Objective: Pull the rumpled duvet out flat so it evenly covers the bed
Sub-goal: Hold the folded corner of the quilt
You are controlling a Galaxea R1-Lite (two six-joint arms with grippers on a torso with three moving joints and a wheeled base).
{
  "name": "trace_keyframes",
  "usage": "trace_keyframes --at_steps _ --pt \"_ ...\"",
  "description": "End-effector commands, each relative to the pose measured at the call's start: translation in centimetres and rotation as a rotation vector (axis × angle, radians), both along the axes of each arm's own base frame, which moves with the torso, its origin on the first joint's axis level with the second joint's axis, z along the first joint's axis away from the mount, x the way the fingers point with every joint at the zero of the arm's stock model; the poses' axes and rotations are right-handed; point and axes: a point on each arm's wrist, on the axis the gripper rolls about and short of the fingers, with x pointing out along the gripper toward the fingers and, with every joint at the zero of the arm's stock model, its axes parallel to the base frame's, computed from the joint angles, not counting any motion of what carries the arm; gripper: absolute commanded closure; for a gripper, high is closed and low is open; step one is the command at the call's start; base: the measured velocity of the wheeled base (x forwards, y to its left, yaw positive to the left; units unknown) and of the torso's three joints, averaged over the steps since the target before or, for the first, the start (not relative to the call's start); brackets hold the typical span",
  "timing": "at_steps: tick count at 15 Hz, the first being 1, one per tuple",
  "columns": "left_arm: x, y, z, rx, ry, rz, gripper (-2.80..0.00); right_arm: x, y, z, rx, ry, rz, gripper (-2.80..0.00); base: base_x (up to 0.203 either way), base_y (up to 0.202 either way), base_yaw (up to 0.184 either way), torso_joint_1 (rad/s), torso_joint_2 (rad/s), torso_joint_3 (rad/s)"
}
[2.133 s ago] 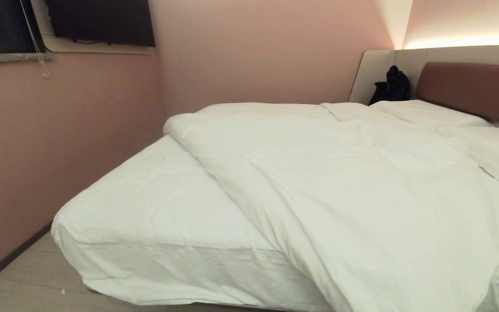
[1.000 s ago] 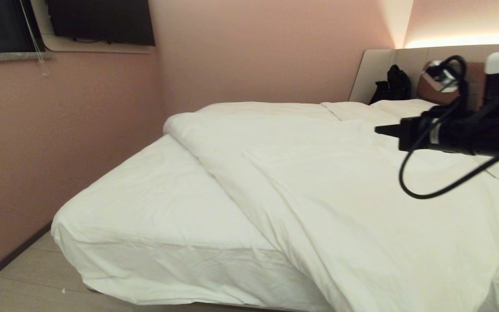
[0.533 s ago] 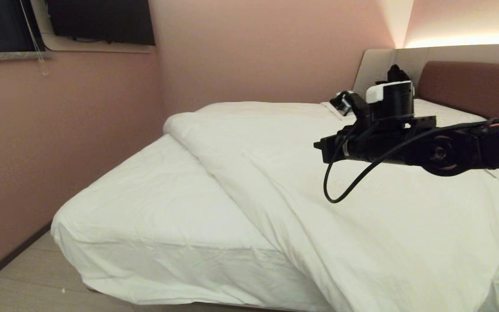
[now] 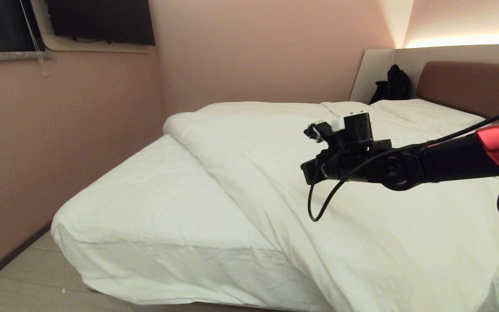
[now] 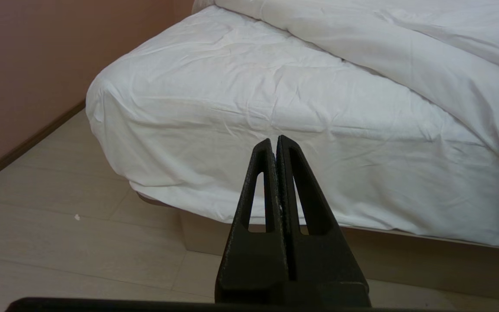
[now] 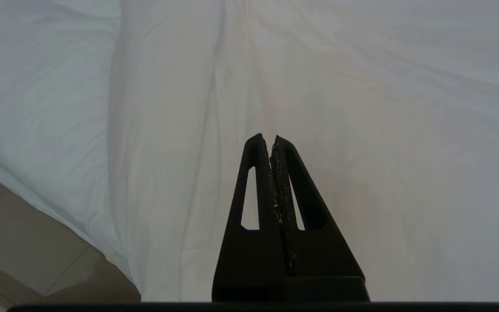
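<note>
The puffy white duvet [image 4: 340, 225] lies slanted across the bed [image 4: 145, 203], bunched toward the right, and it hangs over the near edge. The bed's left part shows bare sheet. My right arm reaches in from the right. Its gripper [image 4: 305, 170] hovers above the duvet's middle, shut and holding nothing. In the right wrist view the shut right gripper [image 6: 271, 139] points down at the duvet [image 6: 362, 86] and is clear of the cloth. My left gripper [image 5: 274, 141] is shut and empty, held level in front of the bed, higher than its top. It faces the bed's [image 5: 232, 86] sheeted side, with the duvet [image 5: 405, 52] beyond.
A pink wall [image 4: 59, 130] runs close along the bed's far left side. A black bag [image 4: 392, 86] sits by the reddish-brown headboard [image 4: 470, 86], next to the pillows [image 4: 418, 112]. A strip of pale floor [image 4: 24, 281] lies at the near left corner.
My right arm has come into the head view from the right and has swung left and down over the duvet. The duvet and the bed have not shifted.
</note>
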Motion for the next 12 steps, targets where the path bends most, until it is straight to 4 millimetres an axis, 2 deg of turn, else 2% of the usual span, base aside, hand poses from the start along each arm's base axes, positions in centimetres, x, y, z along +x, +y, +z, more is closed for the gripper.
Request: trace_keyframes --at_steps 1,5,8,12 --pt "0.0 0.0 0.0 -0.001 0.000 0.000 0.00 0.7 1.2 -1.8 -0.036 0.016 -0.004 -2.80 0.000 0.000 0.000 0.000 0.00 0.000" --pt "0.0 0.0 0.0 -0.001 0.000 0.000 0.00 1.0 4.3 -4.3 -0.083 -0.001 0.027 -2.80 0.000 0.000 0.000 0.000 0.00 0.000" --pt "0.0 0.0 0.0 -0.001 0.000 0.000 0.00 1.4 5.5 -5.9 -0.118 0.010 0.011 -2.80 0.000 0.000 0.000 0.000 0.00 0.000" --pt "0.0 0.0 0.0 -0.001 0.000 0.000 0.00 1.9 6.0 -7.4 -0.160 0.016 -0.043 -2.80 0.000 0.000 0.000 0.000 0.00 0.000"
